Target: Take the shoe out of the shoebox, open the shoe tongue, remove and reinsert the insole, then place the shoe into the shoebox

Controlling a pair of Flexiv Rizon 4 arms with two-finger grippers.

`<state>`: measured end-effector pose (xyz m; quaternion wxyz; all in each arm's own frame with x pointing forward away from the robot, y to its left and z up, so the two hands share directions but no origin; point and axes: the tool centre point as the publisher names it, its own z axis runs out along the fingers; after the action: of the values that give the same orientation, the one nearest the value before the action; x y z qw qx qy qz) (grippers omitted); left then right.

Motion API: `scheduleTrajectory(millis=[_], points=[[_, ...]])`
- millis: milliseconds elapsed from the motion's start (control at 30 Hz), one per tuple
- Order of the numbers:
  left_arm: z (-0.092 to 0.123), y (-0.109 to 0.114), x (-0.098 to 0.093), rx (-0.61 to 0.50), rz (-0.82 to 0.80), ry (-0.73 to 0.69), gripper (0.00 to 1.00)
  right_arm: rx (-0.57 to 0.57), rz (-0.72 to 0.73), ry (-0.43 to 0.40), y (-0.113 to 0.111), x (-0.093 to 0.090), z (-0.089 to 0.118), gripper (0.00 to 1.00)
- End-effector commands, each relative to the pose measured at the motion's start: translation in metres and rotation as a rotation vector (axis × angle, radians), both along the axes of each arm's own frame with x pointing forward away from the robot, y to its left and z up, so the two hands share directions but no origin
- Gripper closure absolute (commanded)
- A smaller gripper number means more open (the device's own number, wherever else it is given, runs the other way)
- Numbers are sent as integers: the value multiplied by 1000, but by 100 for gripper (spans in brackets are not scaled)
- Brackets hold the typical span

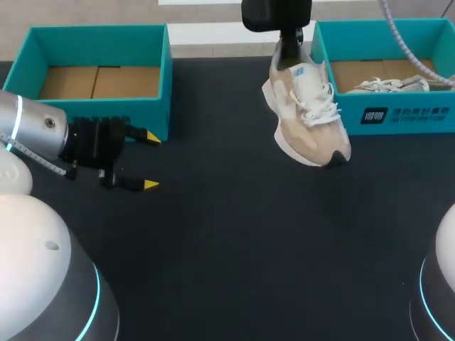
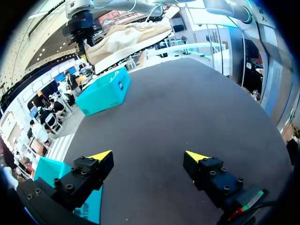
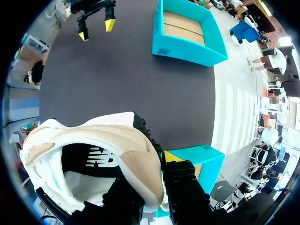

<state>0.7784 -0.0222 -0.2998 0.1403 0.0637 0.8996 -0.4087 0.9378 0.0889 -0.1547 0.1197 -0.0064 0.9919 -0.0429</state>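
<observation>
Beige-and-white laced sneaker [image 1: 307,114] held above table, just beside right teal cardboard shoebox [image 1: 398,117]; right gripper [image 3: 149,185] clamped on heel collar, one finger inside. Long axis: heel far, toe nearer robot. Left gripper [image 1: 149,161] wide open, empty, well apart to left
</observation>
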Motion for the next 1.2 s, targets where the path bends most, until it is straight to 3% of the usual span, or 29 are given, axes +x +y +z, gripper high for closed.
scheduleTrajectory(millis=[33,167,233,367,567,700,833,1200], points=[[1,0,-1,3,1,0,0,2,1,-1,-1,0,1,100],[1,0,-1,3,1,0,0,2,1,-1,-1,0,1,100],[1,0,-1,3,1,0,0,33,-23,-44,-12,17,4,100],[1,0,-1,3,1,0,0,7,-40,-89,-53,45,13,100],[1,0,-1,3,1,0,0,-79,-50,-73,-116,83,15,100],[1,0,-1,3,1,0,0,-109,-57,-35,-147,105,16,100],[1,0,-1,3,1,0,0,-147,-135,-50,-178,126,22,100],[1,0,-1,3,1,0,0,-167,-133,-60,-182,129,24,100]])
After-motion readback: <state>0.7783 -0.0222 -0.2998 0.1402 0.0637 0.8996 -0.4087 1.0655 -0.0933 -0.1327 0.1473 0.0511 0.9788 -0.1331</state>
